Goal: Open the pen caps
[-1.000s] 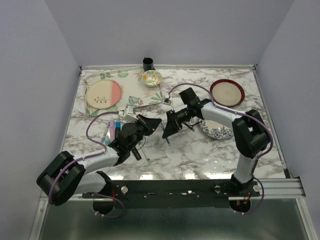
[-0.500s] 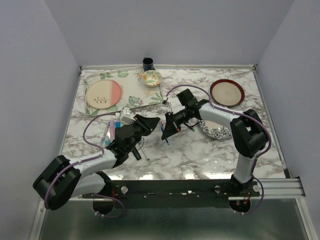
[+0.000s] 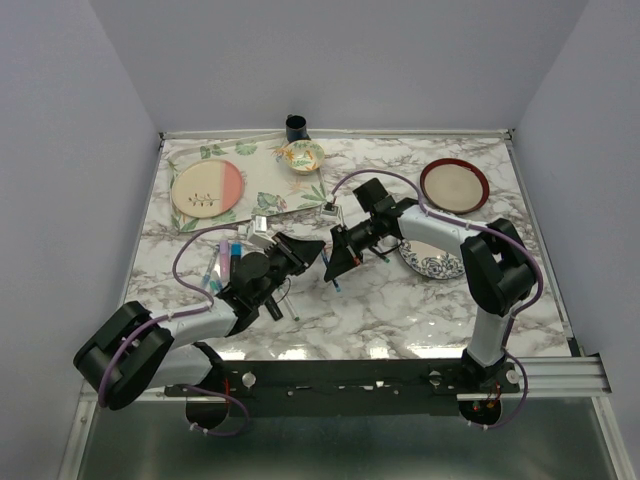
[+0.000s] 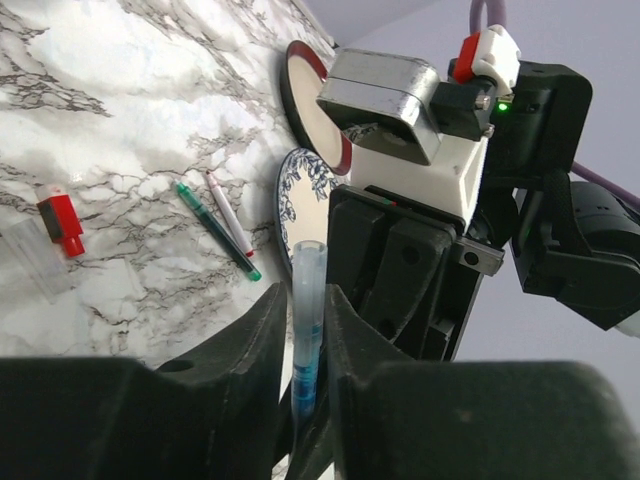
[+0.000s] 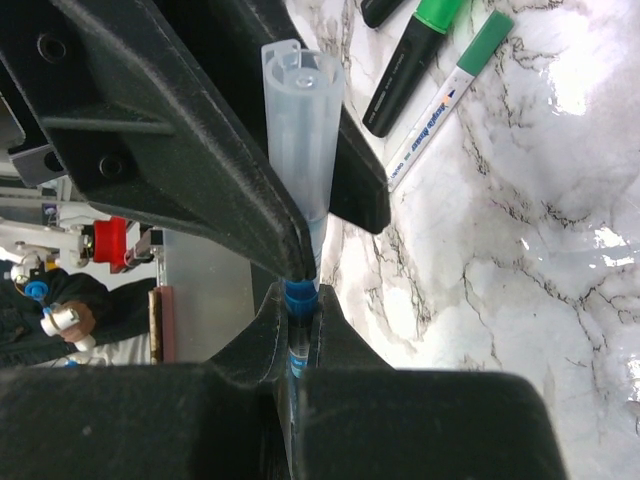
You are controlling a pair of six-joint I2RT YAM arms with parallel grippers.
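Note:
My two grippers meet tip to tip above the middle of the table. My left gripper (image 3: pixel 316 246) is shut on the translucent cap (image 4: pixel 306 290) of a blue pen. My right gripper (image 3: pixel 331 263) is shut on the blue pen body (image 5: pixel 300 325), just below its blue collar. In the right wrist view the clear cap (image 5: pixel 300 130) sticks up between the left fingers (image 5: pixel 190 150). Pens with pink and blue caps (image 3: pixel 227 255) lie left of the left arm. A loose red cap (image 4: pixel 62 222) lies on the marble.
A green thin pen (image 4: pixel 215 228) and a red-tipped one (image 4: pixel 230 213) lie by the blue patterned plate (image 3: pixel 440 266). A green highlighter (image 5: pixel 415 50) and green-capped marker (image 5: pixel 450 90) lie nearby. A red plate (image 3: pixel 454 185), pink plate (image 3: pixel 207 188), bowl (image 3: pixel 304 155) and dark cup (image 3: pixel 297 127) stand behind.
The left gripper drew back a little to the left, then came right again. The right gripper has closed on the blue pen between them.

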